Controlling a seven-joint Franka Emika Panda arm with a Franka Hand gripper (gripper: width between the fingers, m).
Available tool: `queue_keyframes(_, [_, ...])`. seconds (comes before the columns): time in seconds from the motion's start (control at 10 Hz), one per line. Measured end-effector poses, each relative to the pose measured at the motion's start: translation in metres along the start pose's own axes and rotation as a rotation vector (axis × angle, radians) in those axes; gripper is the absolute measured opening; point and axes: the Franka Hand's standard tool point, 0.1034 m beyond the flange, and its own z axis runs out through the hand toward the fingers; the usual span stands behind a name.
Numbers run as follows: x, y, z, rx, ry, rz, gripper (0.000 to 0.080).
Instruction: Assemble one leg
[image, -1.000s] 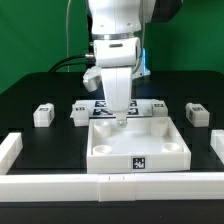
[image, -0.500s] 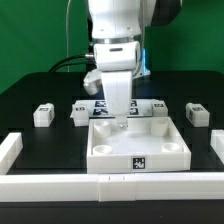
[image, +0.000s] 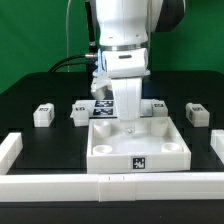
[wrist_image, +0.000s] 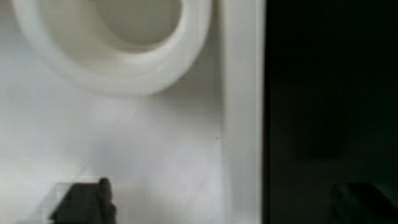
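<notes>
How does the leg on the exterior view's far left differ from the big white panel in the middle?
The leg is a small chunky block; the panel is far larger, wide and square. The panel has round corner sockets; the leg shows none. The gripper hangs over the panel; the leg lies apart from it. Both are white with a black-and-white tag.

Light falls bright and even from overhead onto the white panel (image: 110, 158), washing its surfaces nearly featureless; only a soft grey shadow lies inside it beneath the arm (image: 125, 50). Around the panel the black table (image: 50, 145) swallows light without glare. The wrist view is blurred throughout: the panel's round socket (wrist_image: 125, 40) is soft-edged, and the fingertips of the gripper (wrist_image: 228, 200) are dark smudges.
</notes>
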Motion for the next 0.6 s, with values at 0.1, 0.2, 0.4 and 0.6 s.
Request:
queue_keyframes(0.1, [-0.0002,0.0000,0.0000,0.000,0.000,0.000,0.0416])
queue_keyframes(0.2, [-0.0005,0.0000,0.0000,0.000,0.000,0.001,0.0416])
queue_keyframes(0.4, [-0.0008,-0.0003,0.0001,0.001,0.000,0.002,0.0087])
queue_keyframes(0.6, [-0.0015,-0.0004,0.0001,0.001,-0.001,0.004,0.0057])
